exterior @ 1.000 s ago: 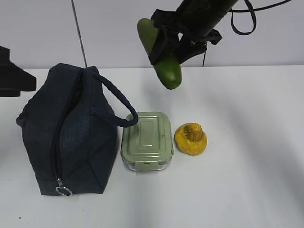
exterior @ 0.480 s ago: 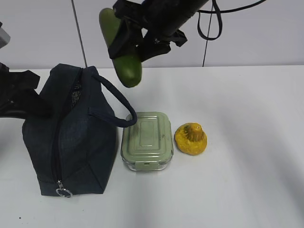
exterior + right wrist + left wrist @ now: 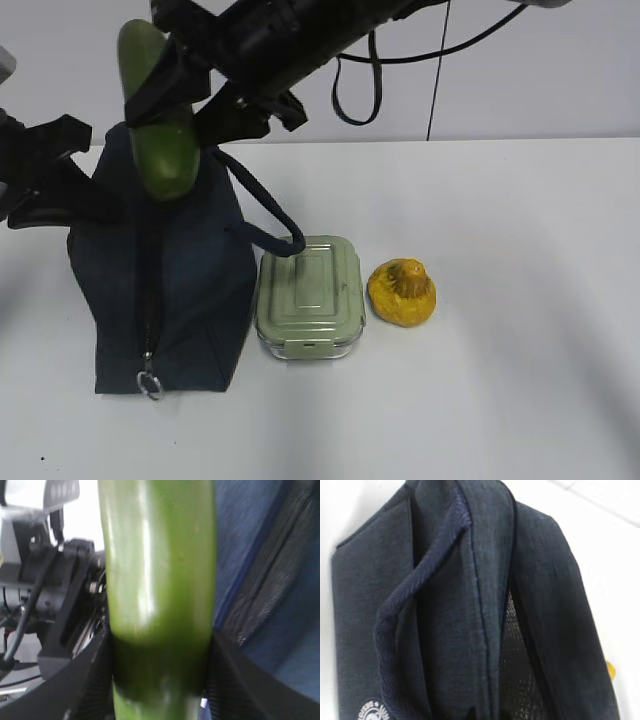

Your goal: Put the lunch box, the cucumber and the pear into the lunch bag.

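My right gripper point(image 3: 180, 98) reaches across to the left and is shut on the dark green cucumber point(image 3: 158, 130), holding it nearly upright over the top of the navy lunch bag point(image 3: 190, 290). In the right wrist view the cucumber point(image 3: 157, 575) fills the gap between the black fingers point(image 3: 92, 680). My left gripper point(image 3: 70, 195) is at the bag's upper left edge and grips the fabric. Its jaws are hidden in the left wrist view, which the bag point(image 3: 445, 605) fills. The green-lidded lunch box point(image 3: 310, 295) and the yellow pear point(image 3: 401, 292) lie right of the bag.
The bag's loop handle point(image 3: 268, 218) hangs over the lunch box's back left corner. The silver zipper pull point(image 3: 149, 384) sits at the bag's near end. The white table point(image 3: 520, 220) stretches to the right, with a grey wall behind.
My right gripper has carried the cucumber left, from above the table's middle to over the bag. My left gripper has closed in on the bag, and the bag has shifted right and stands taller.
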### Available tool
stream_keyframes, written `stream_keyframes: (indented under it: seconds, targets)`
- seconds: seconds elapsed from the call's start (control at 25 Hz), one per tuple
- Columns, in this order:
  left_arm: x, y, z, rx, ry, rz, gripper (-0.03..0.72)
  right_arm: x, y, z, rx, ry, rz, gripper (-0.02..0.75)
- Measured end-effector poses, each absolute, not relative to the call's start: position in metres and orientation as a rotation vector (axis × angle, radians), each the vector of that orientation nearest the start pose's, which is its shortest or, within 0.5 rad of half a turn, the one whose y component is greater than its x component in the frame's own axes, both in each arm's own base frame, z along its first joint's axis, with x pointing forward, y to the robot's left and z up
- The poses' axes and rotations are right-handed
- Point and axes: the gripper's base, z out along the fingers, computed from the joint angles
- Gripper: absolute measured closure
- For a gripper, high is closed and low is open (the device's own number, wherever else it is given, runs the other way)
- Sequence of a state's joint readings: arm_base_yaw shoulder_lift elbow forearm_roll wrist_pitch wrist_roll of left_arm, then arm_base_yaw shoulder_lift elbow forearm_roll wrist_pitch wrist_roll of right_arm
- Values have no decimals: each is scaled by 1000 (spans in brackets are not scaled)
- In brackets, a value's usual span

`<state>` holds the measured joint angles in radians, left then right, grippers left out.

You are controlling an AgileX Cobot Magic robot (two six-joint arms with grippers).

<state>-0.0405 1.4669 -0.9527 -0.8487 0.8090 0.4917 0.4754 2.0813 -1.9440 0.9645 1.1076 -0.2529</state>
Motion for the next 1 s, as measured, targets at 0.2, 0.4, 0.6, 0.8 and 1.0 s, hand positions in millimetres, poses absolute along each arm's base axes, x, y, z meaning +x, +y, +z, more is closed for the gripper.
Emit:
stream_keyframes:
  seconds: [0.2,0.4,0.6,0.8,1.0]
  targets:
    - [287,-60,260,-4,2521,-811,685,383,282,297,-555,2480,1345,350]
    - [287,-60,260,-8,2518,-815,685,395,287,266,-504,2538,1326,351]
    - [288,-60,260,-11,2517,-816,685,402,289,238,-490,2607,1279,349]
    - [288,-60,260,-15,2515,-821,685,405,286,234,-532,2597,1181,263]
    - [287,-60,260,-14,2517,-823,685,407,287,244,-583,2556,1176,161]
